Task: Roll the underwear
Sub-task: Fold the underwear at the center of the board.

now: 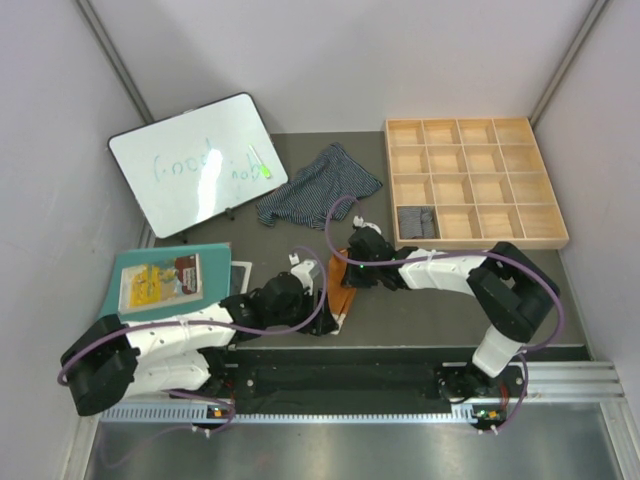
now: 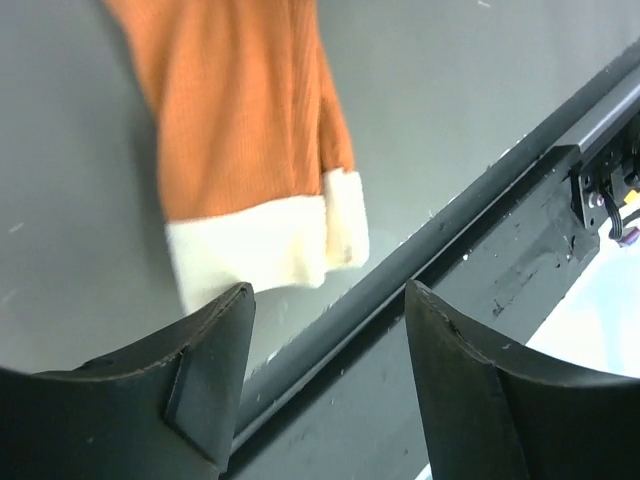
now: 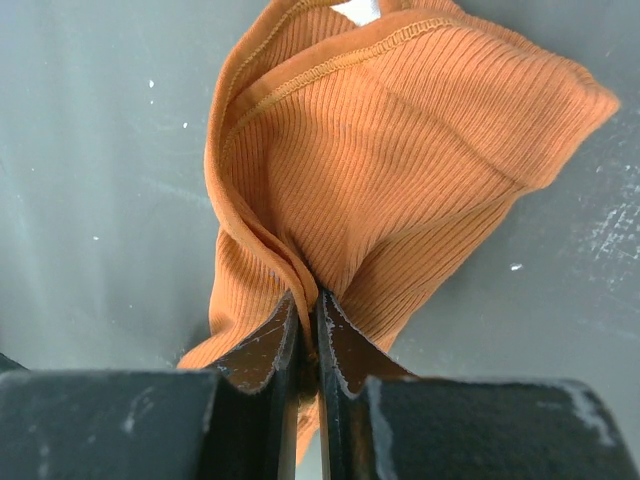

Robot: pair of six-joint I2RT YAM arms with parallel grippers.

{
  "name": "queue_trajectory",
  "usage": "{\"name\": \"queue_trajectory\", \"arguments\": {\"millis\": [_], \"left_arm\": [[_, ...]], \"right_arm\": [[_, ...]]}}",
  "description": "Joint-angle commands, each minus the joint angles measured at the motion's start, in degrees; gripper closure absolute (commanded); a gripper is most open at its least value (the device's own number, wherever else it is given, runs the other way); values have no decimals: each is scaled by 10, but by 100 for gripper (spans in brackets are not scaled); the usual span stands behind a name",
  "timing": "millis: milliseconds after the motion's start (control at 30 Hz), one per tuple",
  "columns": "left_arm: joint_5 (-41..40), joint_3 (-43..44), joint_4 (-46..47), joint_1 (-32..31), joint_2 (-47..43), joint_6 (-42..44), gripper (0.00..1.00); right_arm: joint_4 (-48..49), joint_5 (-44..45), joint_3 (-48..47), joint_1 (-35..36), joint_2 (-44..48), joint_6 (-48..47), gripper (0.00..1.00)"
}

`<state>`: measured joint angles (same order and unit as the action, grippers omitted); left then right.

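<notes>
The rust-orange pair [image 1: 343,298] lies folded near the table's front edge, its cream waistband [image 2: 260,245] toward the front rail. My right gripper [image 1: 352,272] is shut on the far end of the orange cloth [image 3: 400,150] and bunches it between the jaws [image 3: 307,297]. My left gripper [image 1: 322,318] is open and empty, just short of the waistband, its midpoint [image 2: 330,292] over the table edge. The dark navy white-striped pair [image 1: 318,185] lies spread at the back centre. The grey pinstriped pair [image 1: 416,220] sits rolled in a front-left compartment of the wooden tray.
A wooden compartment tray [image 1: 475,128] stands at the back right. A whiteboard [image 1: 195,160] leans at the back left. A teal mat [image 1: 140,262] with a yellow packet lies at the left. A black rail [image 2: 470,215] runs along the front edge.
</notes>
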<state>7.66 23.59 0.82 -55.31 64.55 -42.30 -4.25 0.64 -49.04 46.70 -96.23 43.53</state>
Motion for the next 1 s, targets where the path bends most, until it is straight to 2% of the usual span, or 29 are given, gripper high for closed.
{"name": "queue_trajectory", "arguments": {"millis": [0,100,233,600,933,967], "left_arm": [[-66,44,-106,-1,-57,5,33],[-125,36,-121,3,-60,-13,35],[-140,25,-109,20,-51,-30,37],[-123,-12,-10,26,-16,-65,40],[-56,-50,94,27,36,-95,50],[-50,-48,98,27,51,-96,54]], "right_arm": [[13,22,3,-3,-17,-7,100],[15,19,4,-3,-18,-6,100],[15,17,4,-4,-19,-8,100],[24,8,5,-4,-28,-7,100],[28,5,6,-5,-28,-6,100],[28,4,6,-4,-28,-6,100]]}}
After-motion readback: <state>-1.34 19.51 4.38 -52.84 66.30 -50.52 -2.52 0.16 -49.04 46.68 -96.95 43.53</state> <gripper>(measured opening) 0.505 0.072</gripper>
